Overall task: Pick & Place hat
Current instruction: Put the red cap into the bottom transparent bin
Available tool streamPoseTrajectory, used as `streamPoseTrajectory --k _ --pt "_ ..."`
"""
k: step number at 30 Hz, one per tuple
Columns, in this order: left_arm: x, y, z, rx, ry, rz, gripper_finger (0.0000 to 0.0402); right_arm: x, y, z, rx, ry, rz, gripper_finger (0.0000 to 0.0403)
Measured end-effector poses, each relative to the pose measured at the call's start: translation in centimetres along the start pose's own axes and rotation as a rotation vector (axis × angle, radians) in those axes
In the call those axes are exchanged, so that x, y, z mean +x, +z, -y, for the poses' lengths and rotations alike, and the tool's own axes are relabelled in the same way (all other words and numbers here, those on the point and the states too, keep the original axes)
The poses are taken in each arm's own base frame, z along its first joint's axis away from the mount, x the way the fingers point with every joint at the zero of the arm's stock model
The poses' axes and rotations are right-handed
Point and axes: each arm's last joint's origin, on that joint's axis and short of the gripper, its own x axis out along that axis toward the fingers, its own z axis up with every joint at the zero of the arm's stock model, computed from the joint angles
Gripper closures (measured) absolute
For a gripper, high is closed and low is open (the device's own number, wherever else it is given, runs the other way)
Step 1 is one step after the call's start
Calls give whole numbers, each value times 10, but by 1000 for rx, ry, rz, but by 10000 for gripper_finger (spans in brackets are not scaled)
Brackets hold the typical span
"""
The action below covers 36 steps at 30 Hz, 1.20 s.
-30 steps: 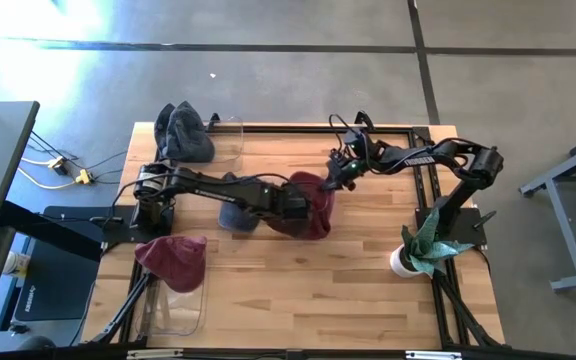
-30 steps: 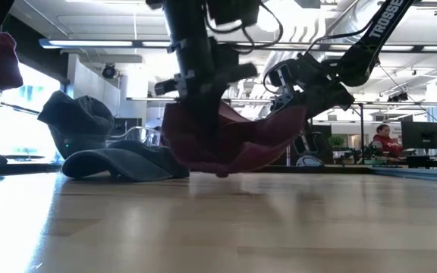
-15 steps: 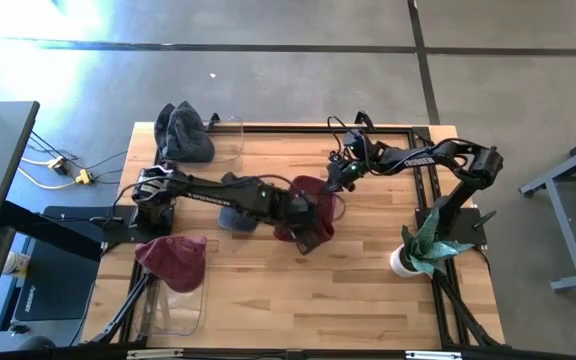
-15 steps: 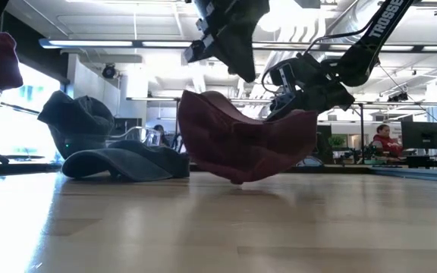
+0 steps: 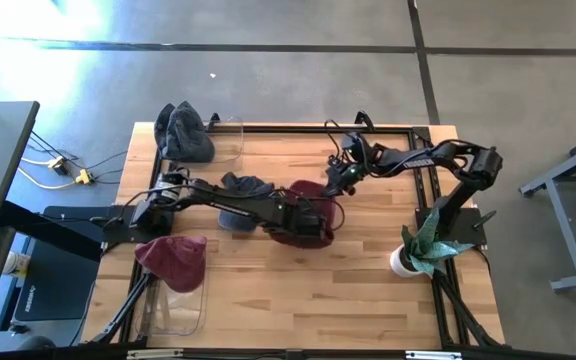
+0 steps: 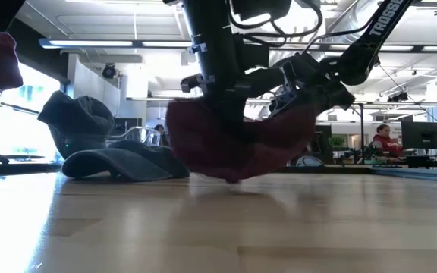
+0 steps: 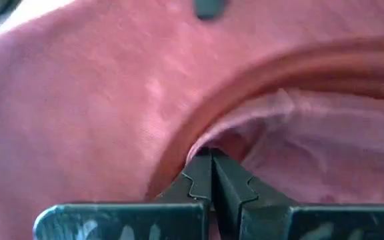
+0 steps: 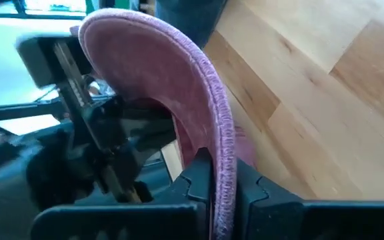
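While both arms meet at the middle of the table (image 5: 368,270), you see the left gripper (image 5: 313,212) and right gripper (image 5: 336,183) each clamped on the red hat (image 5: 308,215), holding it just above the wood.

Blurred maroon hat (image 6: 237,144) low down

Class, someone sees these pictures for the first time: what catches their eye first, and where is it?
The dark red hat at the middle of the table, pinched from both sides: the left gripper is shut on its fabric, the right gripper on its edge. Next, the grey hat lying just beside it, and the potted plant at the table's right edge.
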Motion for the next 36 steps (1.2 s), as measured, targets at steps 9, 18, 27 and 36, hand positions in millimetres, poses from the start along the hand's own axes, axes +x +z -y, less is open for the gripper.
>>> streamPoseTrajectory --k 9,18,27,36 --pt "-34 16 3 73 -264 -188 401 4 -9 5 44 -27 -78 392" --pt "-108 43 8 159 -436 -112 401 13 -3 32 69 -106 -57 375" --pt "-128 33 1 256 -387 -204 401 -14 18 36 -41 -65 74 262" --pt "-142 2 21 396 -381 -248 401 -53 -4 -39 -398 -102 285 262"
